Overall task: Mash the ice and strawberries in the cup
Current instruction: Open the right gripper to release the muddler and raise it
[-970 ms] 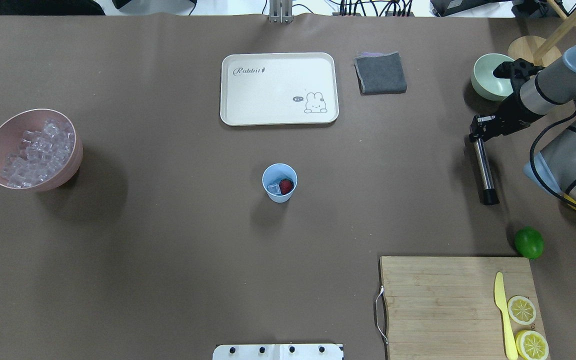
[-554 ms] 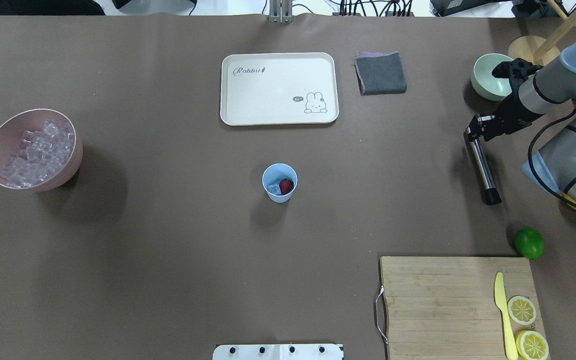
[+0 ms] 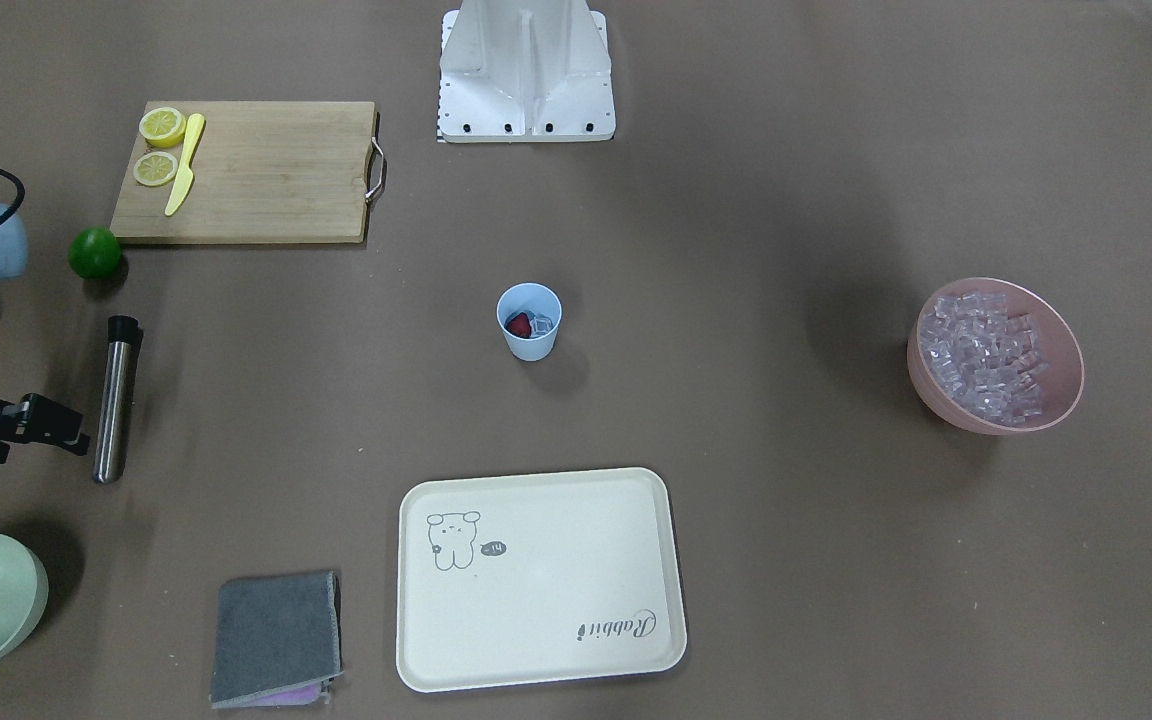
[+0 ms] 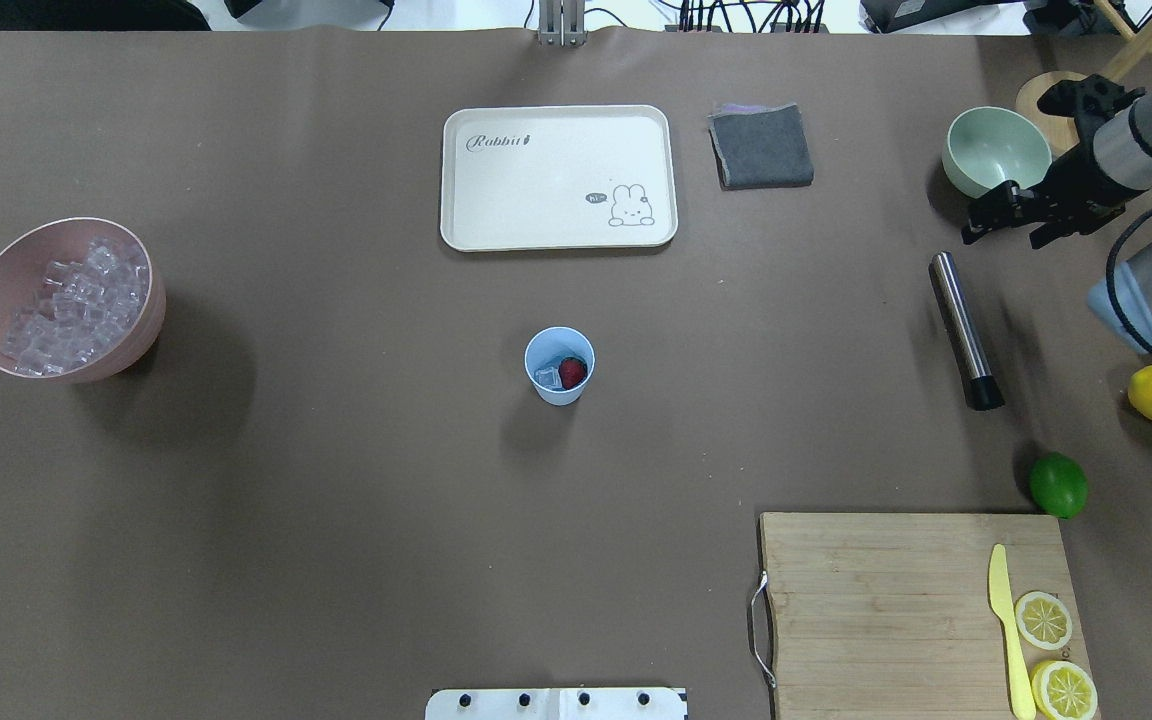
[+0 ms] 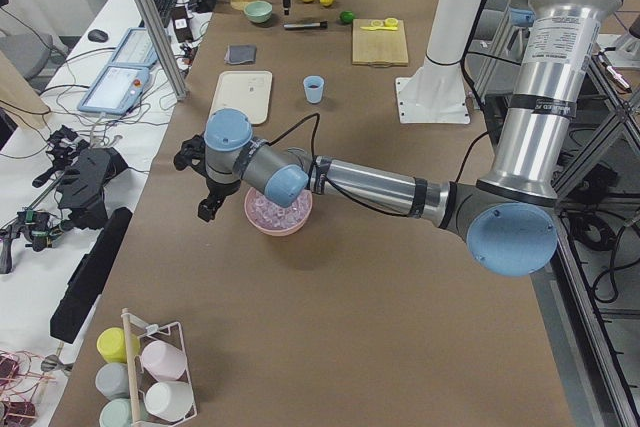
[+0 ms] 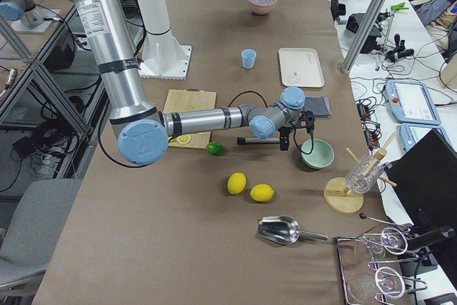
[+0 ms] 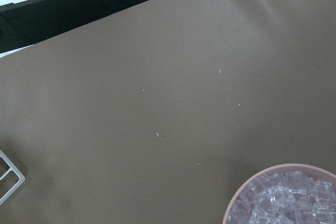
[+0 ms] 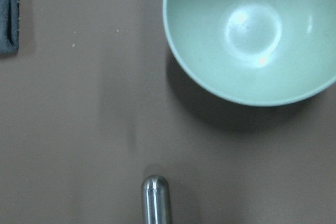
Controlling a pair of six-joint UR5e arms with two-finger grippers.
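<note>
The cup (image 4: pixel 559 365) stands upright mid-surface with the strawberry (image 4: pixel 572 373) and a little ice (image 4: pixel 547 377) already in it, the berry whole and nothing crushed yet. The tool for that, a steel muddler (image 4: pixel 965 329), lies flat on the surface at about 3 o'clock from the cup, well apart from it, black tip pointing toward 5 o'clock.

The right gripper (image 4: pixel 998 215) hangs just beyond the muddler's rounded top, at 12 o'clock from it and beside the green bowl (image 4: pixel 997 150), holding nothing. Its fingers are wide open. The left gripper (image 5: pixel 207 202) shows only in the side view, near the pink bowl (image 4: pixel 67 299) of spare ice, and I cannot tell how its fingers stand.

The step in hand, as I judge it, is leaving the muddler, just set down and released. To pick it up again well, come down across the shaft rather than along it and close near the rounded top, so that plenty of length hangs below the fingers. The steel is smooth and round, so it may roll or slip; a centred, firm grip matters. Then carry it upright over the cup and press straight down, since the light cup could tip or skid under a slanted push.
</note>
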